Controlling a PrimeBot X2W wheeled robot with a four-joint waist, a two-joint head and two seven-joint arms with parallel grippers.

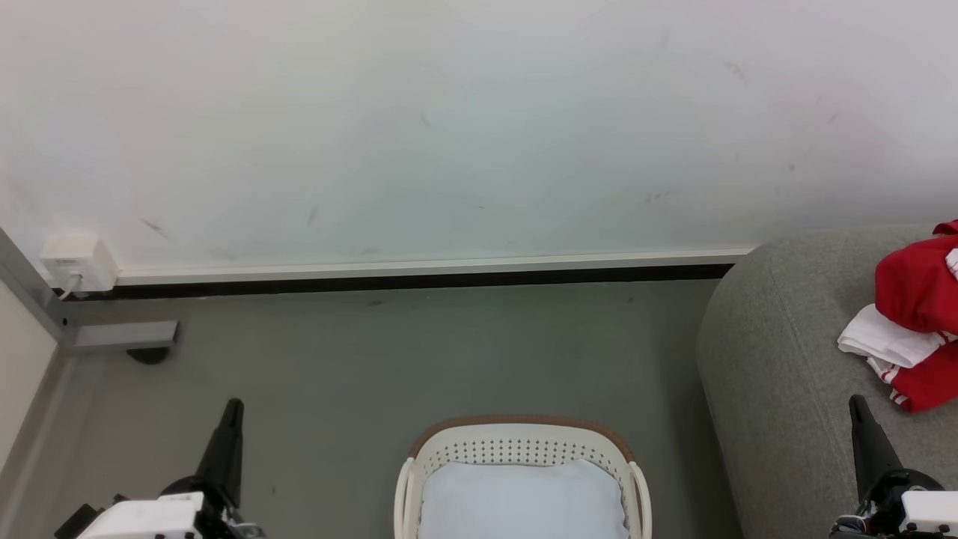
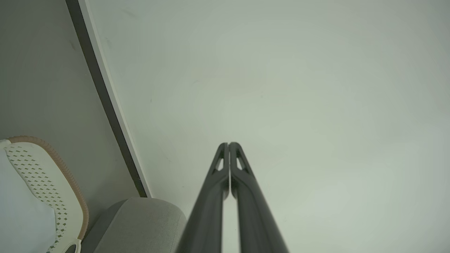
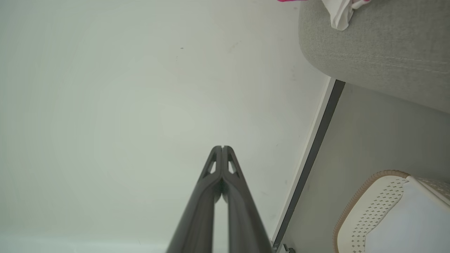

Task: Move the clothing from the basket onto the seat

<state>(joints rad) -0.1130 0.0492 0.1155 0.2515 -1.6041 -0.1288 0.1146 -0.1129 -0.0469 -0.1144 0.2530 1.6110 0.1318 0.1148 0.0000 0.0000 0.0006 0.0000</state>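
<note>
White wall (image 1: 449, 112) and grey-green floor (image 1: 374, 359) make the background, with a dark skirting line between them. A small white socket box (image 1: 75, 262) sits low on the wall, well ahead of the left claw (image 1: 233, 410) and to its left.

Both claws are clenched and hold nothing. In each wrist view the two dark fingers press together along their length. The right claw (image 1: 857, 408) points up in front of the light grey sofa (image 1: 778, 359).

The laundry basket (image 1: 524, 424) stands on the floor between the two claws, well apart from each. The part of it that shows holds a pale blue-white pad (image 1: 524, 501), and I see no red fabric there.

The red and white sports clothing (image 1: 917, 299) lies in a heap on the sofa, near the right claw, ahead of it and slightly to its right. The task looks close to finished, I think.

Two things could go wrong. A white piece of the heap lies on top of the sofa in the right wrist view, so a brush from the right arm could pull it to the floor. Also, the pad could be mistaken for clothing and lifted out.
</note>
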